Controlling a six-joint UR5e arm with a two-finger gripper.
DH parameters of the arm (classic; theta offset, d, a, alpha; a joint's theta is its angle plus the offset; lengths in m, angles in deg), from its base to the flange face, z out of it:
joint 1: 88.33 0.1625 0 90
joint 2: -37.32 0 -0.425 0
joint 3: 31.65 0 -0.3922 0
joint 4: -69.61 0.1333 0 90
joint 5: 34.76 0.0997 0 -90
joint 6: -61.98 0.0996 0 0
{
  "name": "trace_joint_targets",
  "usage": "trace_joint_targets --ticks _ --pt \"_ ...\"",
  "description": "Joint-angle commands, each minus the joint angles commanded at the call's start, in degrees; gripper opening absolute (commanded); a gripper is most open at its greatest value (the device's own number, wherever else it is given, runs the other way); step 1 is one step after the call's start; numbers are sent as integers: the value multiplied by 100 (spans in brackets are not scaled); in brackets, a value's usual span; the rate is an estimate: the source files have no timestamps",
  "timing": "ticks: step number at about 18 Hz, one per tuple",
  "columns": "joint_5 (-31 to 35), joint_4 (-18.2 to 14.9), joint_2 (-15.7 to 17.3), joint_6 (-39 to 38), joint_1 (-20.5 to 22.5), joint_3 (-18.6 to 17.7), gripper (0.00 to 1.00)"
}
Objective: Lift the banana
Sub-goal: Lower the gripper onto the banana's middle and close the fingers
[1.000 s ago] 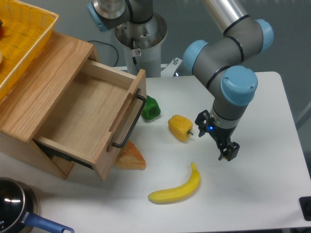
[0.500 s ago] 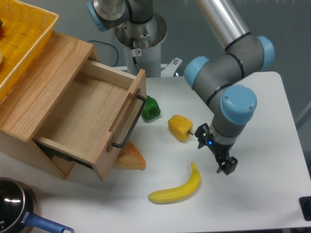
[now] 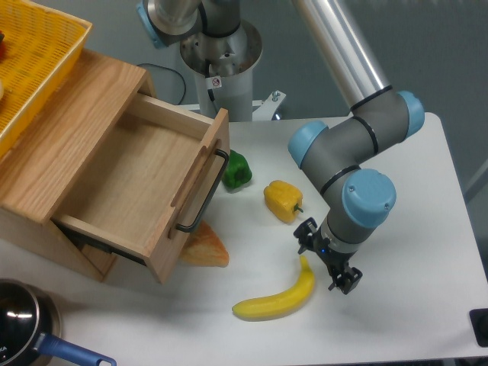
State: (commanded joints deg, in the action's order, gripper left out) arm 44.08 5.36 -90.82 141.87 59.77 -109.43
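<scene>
The banana is long, curved and bright yellow. It lies on the white table near the front edge, its right tip pointing up toward the gripper. My gripper is open, with one finger by the banana's upper right tip and the other to the right of it. It hangs just above and to the right of that tip and holds nothing.
A short yellow bell pepper and a green pepper lie behind the banana. An orange wedge sits under the open wooden drawer. A yellow basket is at top left, a pot at bottom left.
The gripper has moved down and to the left, from beside the yellow pepper to the banana's upper right tip. The objects have not moved.
</scene>
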Motion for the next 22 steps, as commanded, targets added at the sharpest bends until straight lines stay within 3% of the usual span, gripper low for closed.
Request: trace_joint_targets --ticks 16,22 --pt "-106 176 -343 -62 -79 0 97" --pt "-106 211 -387 -44 -97 -18 83"
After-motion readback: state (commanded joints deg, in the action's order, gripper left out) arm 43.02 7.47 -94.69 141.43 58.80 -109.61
